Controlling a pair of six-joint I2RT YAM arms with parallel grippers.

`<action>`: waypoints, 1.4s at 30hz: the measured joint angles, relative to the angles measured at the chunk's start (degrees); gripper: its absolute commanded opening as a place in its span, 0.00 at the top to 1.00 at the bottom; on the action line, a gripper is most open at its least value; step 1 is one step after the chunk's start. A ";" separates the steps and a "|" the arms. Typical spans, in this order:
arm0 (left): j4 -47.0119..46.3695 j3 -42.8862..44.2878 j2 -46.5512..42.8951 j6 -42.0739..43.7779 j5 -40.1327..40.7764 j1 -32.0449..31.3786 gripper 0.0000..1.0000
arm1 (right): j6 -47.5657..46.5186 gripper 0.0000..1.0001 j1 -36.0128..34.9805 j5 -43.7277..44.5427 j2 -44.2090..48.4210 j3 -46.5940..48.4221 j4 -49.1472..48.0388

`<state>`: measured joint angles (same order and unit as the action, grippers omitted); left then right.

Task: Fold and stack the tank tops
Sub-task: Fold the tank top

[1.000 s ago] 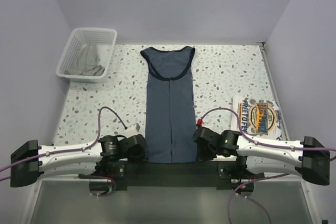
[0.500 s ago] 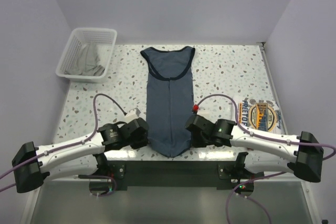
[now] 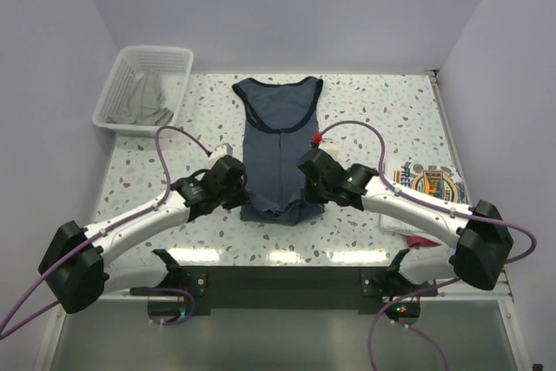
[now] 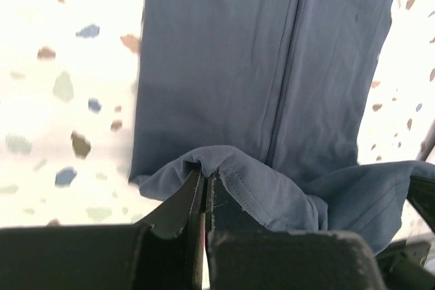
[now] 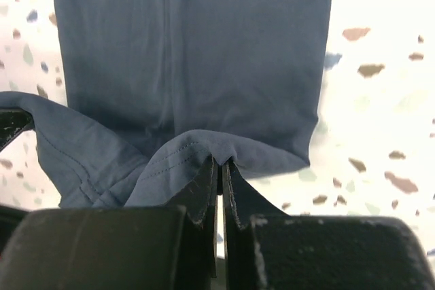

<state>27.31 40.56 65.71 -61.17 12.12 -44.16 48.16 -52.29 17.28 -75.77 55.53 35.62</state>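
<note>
Nearest the bases, the left arm [image 3: 130, 225] and right arm [image 3: 417, 208] reach in to the near end of the slate-blue tank top [image 3: 280, 141]. It lies lengthwise down the middle of the worktop [image 3: 373, 119], with its neckline at the far end. The left jaws are closed on the hem's left corner and the right jaws are closed on its right corner. Each wrist view shows a pinch of stitched hem clamped tight, the loose cloth curling back over the flat part beneath. Gripping both corners level with each other looks meant to carry the hem evenly toward the neckline, so the fold lands square rather than skewed. To the right, partly under the right arm, the white tank top [image 3: 432, 188] with its blue-orange round graphic lies compact on the worktop, probably where the stack is to be built. Farthest off, at the far left corner, the white mesh basket [image 3: 117, 93] holds a crumpled grey cloth [image 3: 149, 97]; nothing else shows inside it.
</note>
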 measured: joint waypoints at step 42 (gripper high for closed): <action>-19.21 34.73 43.93 17.33 -13.84 25.40 1.00 | -10.45 1.00 27.63 -8.04 -37.90 30.73 -12.13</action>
<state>8.10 75.29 109.65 -43.83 -1.72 -18.76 37.71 -24.67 9.23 -113.67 86.26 23.49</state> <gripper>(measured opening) 0.029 0.019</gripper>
